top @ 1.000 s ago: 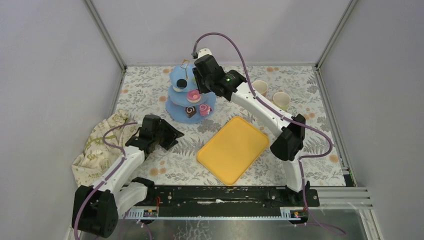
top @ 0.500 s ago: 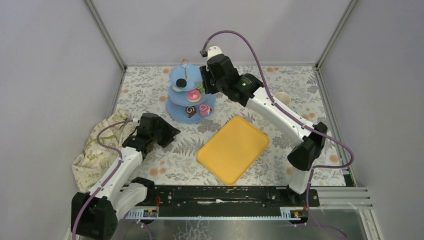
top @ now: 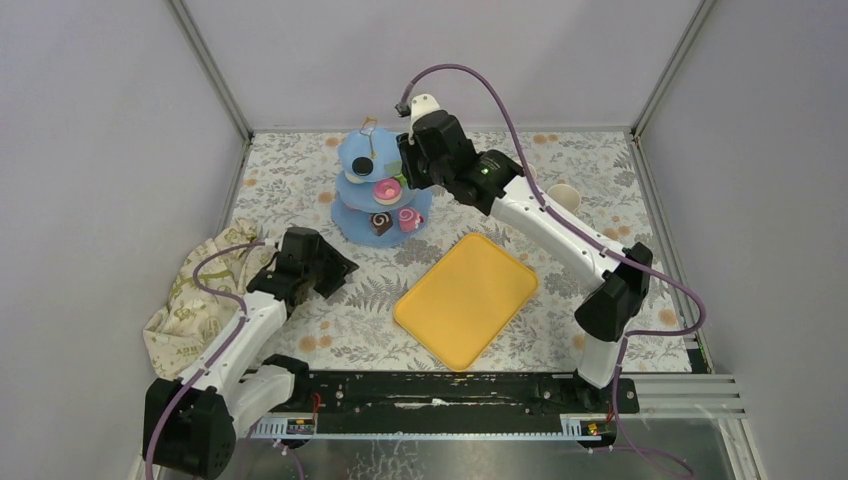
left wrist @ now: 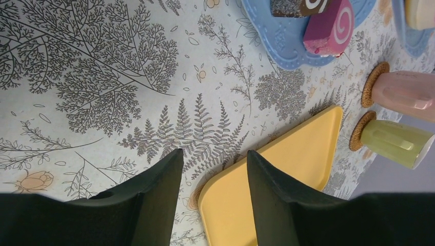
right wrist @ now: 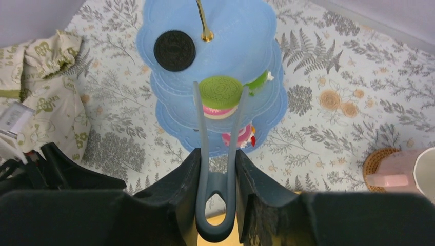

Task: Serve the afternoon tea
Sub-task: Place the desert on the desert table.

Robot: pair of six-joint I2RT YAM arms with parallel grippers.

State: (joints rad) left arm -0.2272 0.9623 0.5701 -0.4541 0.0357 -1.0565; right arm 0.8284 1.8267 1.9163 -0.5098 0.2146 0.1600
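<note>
The light-blue three-tier stand (top: 352,215) (right wrist: 241,41) stands at the back of the table. A black cookie (right wrist: 174,49) lies on its top tier. A pink pastry (top: 383,190) sits on the middle tier, and brown (left wrist: 295,6) and pink (left wrist: 328,28) rolls on the bottom tier. My right gripper (right wrist: 218,152) (top: 408,172) is shut on grey-blue tongs (right wrist: 201,123). The tong tips flank a green round pastry (right wrist: 220,91) over the middle tier. My left gripper (left wrist: 215,154) (top: 340,268) hovers open and holds nothing, near the tray's corner. A pink mug (left wrist: 405,95) and a pale green mug (left wrist: 395,143) stand on coasters.
A yellow tray (top: 465,298) (left wrist: 277,189) lies in the middle. A beige printed cloth (top: 195,295) (right wrist: 41,97) is bunched at the left, beside my left arm. The enclosure walls stand close behind the stand. The right arm covers most of one mug in the top view.
My right arm has risen and shifted slightly right beside the stand, and its jaws have squeezed the tongs tighter. The left arm has barely moved.
</note>
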